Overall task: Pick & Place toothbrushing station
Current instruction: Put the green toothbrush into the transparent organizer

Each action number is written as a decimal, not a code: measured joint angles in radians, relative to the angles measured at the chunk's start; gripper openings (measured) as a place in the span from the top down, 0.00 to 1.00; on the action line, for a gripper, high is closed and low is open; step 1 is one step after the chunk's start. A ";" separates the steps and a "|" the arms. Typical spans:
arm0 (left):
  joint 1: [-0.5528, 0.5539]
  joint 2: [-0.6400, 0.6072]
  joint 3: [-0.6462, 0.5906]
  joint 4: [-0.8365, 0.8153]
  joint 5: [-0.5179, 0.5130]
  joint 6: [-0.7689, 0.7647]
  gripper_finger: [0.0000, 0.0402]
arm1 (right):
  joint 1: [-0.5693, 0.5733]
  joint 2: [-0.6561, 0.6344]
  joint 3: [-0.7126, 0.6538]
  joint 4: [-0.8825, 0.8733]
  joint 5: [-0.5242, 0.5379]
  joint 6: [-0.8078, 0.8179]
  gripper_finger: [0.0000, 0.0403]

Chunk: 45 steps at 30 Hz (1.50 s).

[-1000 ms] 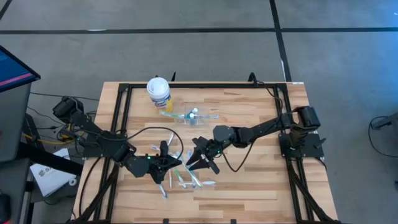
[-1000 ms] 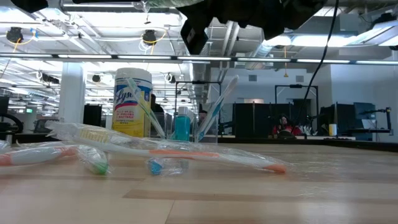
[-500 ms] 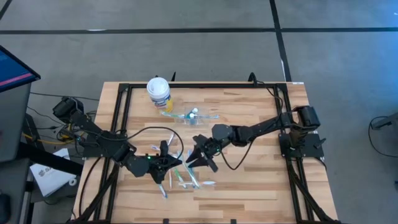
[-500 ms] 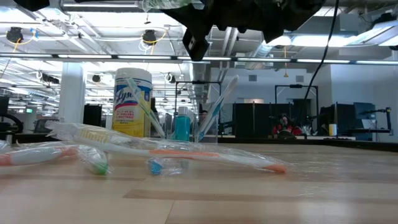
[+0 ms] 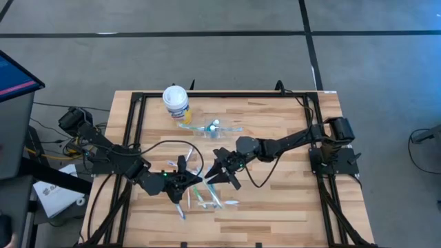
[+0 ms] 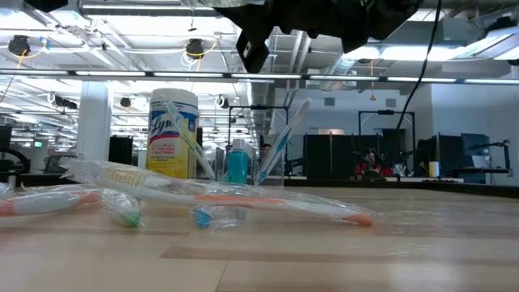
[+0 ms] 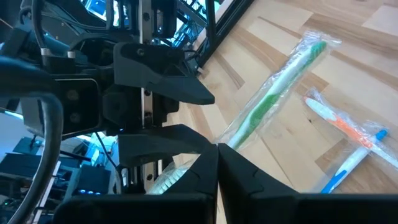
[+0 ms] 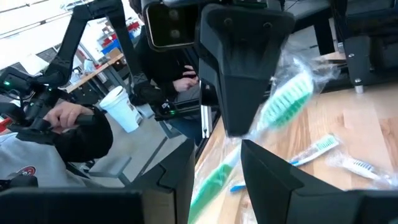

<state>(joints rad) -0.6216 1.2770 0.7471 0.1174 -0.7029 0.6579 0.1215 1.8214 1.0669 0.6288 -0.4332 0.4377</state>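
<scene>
Surface (image 5: pixel 275 200): pale butcher-block wood, visible plank seams, framed by black metal rails.

Toothbrushes: thin plastic handles, each sealed in a crinkled clear wrapper. A loose scatter (image 5: pixel 203 198) lies at the front middle of the surface, between and just below the two grippers. In the low view one long wrapped brush (image 6: pixel 235 197) with an orange-tinted handle lies flat across the foreground; stubbier wrapped ones sit beside it.

Clear plastic cup (image 6: pixel 243 166): small, transparent, upright toward the back of the surface, holding a few brushes leaning outward and a small blue tube (image 6: pixel 237 165). In the high view the cup (image 5: pixel 210 127) sits just in front of a yellow canister (image 5: pixel 176 102) with a white lid, cylindrical, printed label.

Right gripper (image 5: pixel 219 176): dark, angular fingers partly apart, close to a green-bristled toothbrush (image 8: pixel 273 109) in its wrapper, lifted off the surface; wrapper bunches glossy around the bristle head.

Left gripper (image 5: pixel 185 180): fingers fully together, holding a green-and-white wrapped toothbrush, well above the scatter. Left wrist view shows a green-handled wrapped brush (image 7: pixel 273 99) held at the fingertips, and orange and blue ones (image 7: pixel 348 134) lying flat on the surface beyond.

A person sits beyond the surface in the right wrist view, a white cup (image 8: pixel 123 109) near them.
</scene>
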 joint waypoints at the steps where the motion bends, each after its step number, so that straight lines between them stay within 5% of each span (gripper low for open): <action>1: 0.000 0.000 0.000 0.003 0.000 0.000 1.00 | 0.000 0.000 0.003 -0.003 0.000 0.000 0.70; 33: 0.000 0.000 0.000 0.013 0.001 -0.003 1.00 | 0.002 0.000 0.007 -0.052 0.012 -0.003 0.69; 45: 0.000 0.000 0.000 0.014 0.001 -0.004 1.00 | 0.002 0.000 0.007 -0.052 0.032 0.008 0.52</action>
<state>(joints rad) -0.6216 1.2770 0.7467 0.1310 -0.7021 0.6540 0.1238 1.8214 1.0740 0.5766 -0.4015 0.4461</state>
